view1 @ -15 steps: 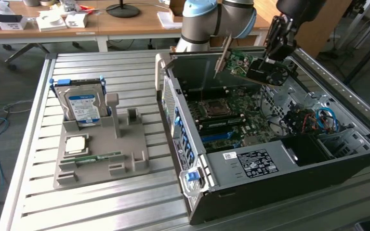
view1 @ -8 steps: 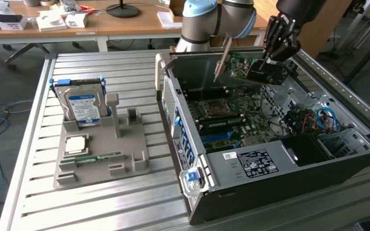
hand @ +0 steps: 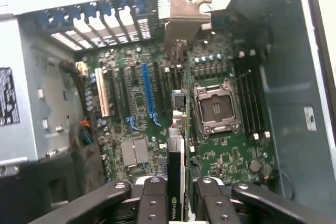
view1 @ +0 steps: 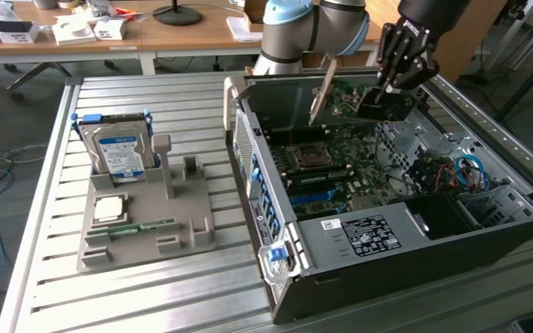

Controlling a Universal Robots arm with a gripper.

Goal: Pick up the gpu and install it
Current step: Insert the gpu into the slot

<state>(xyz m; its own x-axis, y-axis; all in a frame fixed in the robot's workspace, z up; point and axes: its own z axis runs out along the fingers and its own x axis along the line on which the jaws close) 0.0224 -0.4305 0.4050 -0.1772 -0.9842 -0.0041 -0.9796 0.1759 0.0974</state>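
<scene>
Hanging edge-down over the open computer case (view1: pixel 341 277), the gpu (view1: pixel 377 107) is clamped in the gripper (view1: pixel 391 87). The jaws are part-closed on its upper edge, and its metal bracket (hand: pixel 185 17) faces the case's back wall. It looks light, stiff and fragile, so the bare board edges seem the safe hold. Beside the case on the slatted metal surface (view1: pixel 155 291), a grey holder (view1: pixel 183 208) props a hard drive (view1: pixel 119 154). Wooden desks (view1: pixel 192 38) stand beyond the far edge.
</scene>
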